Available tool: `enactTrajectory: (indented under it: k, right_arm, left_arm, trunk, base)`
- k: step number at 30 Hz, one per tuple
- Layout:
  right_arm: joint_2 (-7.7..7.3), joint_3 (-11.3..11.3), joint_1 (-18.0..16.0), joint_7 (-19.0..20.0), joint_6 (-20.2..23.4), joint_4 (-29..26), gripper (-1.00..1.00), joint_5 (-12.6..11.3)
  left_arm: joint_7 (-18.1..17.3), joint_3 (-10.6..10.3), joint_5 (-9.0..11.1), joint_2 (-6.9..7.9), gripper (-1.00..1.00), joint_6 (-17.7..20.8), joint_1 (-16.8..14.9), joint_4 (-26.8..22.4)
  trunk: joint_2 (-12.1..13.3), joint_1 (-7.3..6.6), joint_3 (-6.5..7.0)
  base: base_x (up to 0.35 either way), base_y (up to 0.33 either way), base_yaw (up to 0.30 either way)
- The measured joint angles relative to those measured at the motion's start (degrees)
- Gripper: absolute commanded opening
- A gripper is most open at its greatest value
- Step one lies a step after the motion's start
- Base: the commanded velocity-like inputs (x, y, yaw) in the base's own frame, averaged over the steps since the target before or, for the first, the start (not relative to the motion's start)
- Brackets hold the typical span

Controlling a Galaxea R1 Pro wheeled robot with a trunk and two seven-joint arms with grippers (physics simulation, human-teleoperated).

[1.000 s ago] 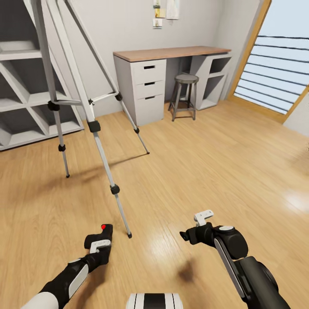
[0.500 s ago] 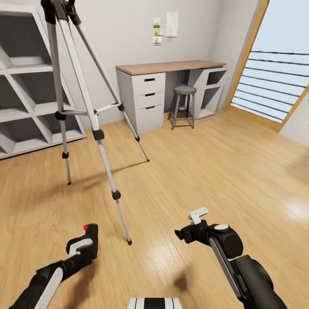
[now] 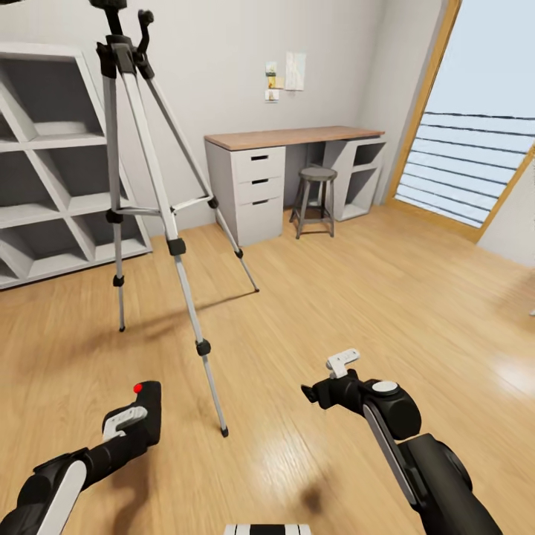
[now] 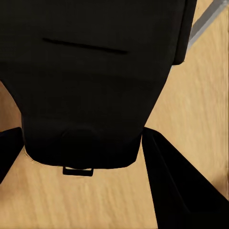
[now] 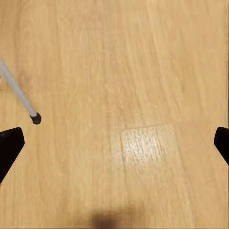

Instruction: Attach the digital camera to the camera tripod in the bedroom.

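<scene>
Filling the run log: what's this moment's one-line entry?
left claw: holding digital camera | right claw: open | camera tripod: standing ahead, unmounted

Light wood floor (image 3: 357, 297) is gleaming; grey shelves (image 3: 52, 186) are standing against pale wall (image 3: 223, 67); drawer unit (image 3: 256, 189), stool (image 3: 316, 197), wood-framed slatted window (image 3: 475, 148) beyond.

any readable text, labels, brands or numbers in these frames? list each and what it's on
No readable text in any view.
Papers pinned on the wall above the desk: too small and blurred to read.
Digital camera held in the left gripper: no lettering visible, only a red button on top; its black underside shows a slot, no label.
Camera tripod: no brand mark visible.
Right gripper: white and black parts, no markings legible.
</scene>
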Motion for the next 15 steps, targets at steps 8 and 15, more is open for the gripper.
enactTrajectory:
  k: [8, 15]
  right_arm:
    - [0.37, -0.1, -0.4, -0.2, -1.6, 0.0, 1.0, 0.0]
    - [0.85, 0.0, -1.2, -0.2, -2.0, 0.0, 1.0, 0.0]
  left_arm:
    - [1.3, 1.0, 0.0, -3.03, -1.0, 1.0, 1.4, -0.9]
    - [2.2, 1.1, 0.0, -3.94, -1.0, 1.0, 2.2, -0.3]
  trunk:
    - [0.1, -0.21, 1.77]
    - [0.2, -0.39, 3.32]
  base:
    - [0.0, 0.0, 0.0]
    - [0.0, 0.0, 0.0]
